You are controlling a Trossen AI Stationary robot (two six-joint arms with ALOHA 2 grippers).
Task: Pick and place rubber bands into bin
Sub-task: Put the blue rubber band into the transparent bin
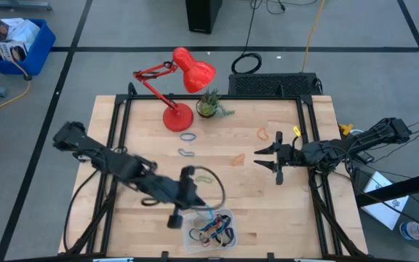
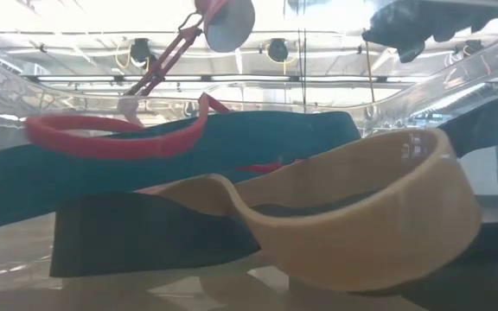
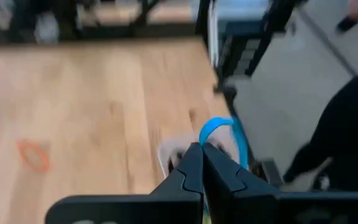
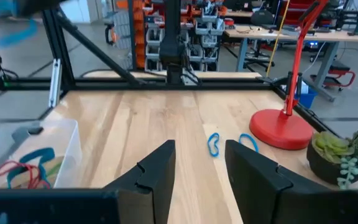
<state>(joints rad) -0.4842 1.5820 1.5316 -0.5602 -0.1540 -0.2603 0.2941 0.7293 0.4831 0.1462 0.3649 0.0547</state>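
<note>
Pale wooden surface, smooth planks. Clear bin at lower middle of frame, thin bendy rubber bands piled inside. Left end effector pinching floppy blue band above it. Right end effector spread, right of middle.

The left claw hung just beside the clear bin of rubber bands; the right claw waited open above the worktop, well away from a red lamp.
</note>
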